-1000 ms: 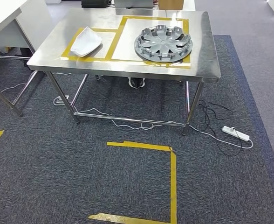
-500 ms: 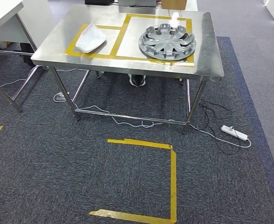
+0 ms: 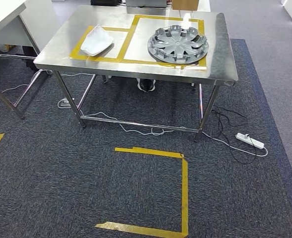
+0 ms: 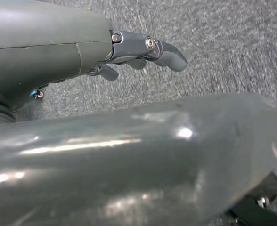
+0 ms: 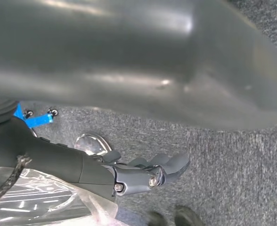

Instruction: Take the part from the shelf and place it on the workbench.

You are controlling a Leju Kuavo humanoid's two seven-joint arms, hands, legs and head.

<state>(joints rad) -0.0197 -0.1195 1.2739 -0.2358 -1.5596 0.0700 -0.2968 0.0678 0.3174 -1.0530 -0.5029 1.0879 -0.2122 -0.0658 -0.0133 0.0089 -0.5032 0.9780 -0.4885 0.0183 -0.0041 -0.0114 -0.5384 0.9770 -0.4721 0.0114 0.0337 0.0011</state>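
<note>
The steel workbench (image 3: 62,49) stands ahead of me on dark carpet. On its top, a white curved part (image 3: 96,41) lies in a small yellow-taped square. Beside it, a grey wheel cover (image 3: 178,44) lies in a larger taped rectangle. My left hand (image 4: 140,52) hangs over the carpet with its fingers stretched out and nothing in them. My right hand (image 5: 144,172) hangs the same way, fingers apart and holding nothing.
A second table (image 3: 2,12) stands at the far left. A white power strip (image 3: 251,141) and loose cables (image 3: 144,130) lie on the carpet under and right of the workbench. Yellow tape (image 3: 183,188) marks a corner on the floor in front.
The whole picture has shifted slightly over the last second, so the camera moved. The part and the wheel cover kept their places on the workbench.
</note>
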